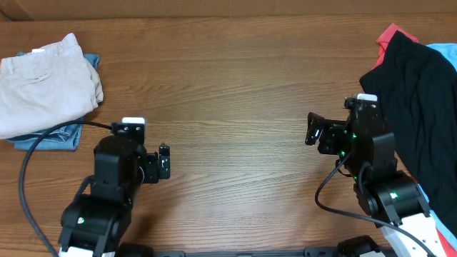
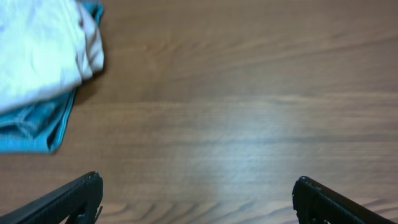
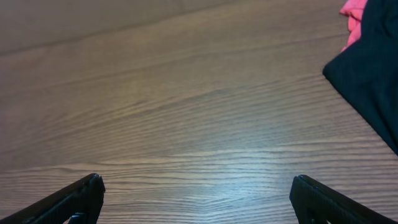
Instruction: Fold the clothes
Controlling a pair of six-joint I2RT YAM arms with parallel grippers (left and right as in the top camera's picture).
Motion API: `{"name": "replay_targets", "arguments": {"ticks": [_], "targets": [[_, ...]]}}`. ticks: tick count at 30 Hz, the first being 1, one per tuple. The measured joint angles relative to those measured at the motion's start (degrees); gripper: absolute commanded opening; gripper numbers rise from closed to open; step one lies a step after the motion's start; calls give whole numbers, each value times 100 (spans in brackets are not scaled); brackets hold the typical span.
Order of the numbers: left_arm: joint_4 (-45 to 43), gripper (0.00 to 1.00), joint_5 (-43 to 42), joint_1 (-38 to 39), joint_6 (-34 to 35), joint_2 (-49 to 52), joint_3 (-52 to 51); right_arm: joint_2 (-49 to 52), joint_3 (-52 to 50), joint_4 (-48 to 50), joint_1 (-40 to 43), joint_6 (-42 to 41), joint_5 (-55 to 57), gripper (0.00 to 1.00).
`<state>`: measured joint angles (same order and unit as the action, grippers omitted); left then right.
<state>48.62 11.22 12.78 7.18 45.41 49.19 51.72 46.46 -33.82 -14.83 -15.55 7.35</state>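
Folded beige shorts [image 1: 44,84] lie at the table's far left on top of a blue garment [image 1: 53,137]; both show in the left wrist view as the beige shorts [image 2: 37,53] over the blue garment [image 2: 37,124]. A black garment [image 1: 421,100] is heaped at the right edge over a red one [image 1: 391,34] and a light blue one [image 1: 444,51]; the right wrist view catches the black garment [image 3: 373,81] and the red one [image 3: 353,15]. My left gripper [image 1: 165,162] and right gripper [image 1: 312,129] hover open over bare wood with nothing between the fingers.
The wooden table [image 1: 235,93] spreads between the two piles. A black cable [image 1: 28,164] loops from the left arm past the blue garment. The right arm's base sits clear of the black heap.
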Motion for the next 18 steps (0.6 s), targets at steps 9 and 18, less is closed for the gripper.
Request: {"name": "replay_targets", "arguments": {"ticks": [9, 18], "targets": [[109, 100, 149, 0, 0, 387, -127, 632, 0, 2, 0, 61, 57, 100], [109, 100, 149, 0, 0, 938, -127, 881, -15, -81, -256, 61, 57, 100]]}}
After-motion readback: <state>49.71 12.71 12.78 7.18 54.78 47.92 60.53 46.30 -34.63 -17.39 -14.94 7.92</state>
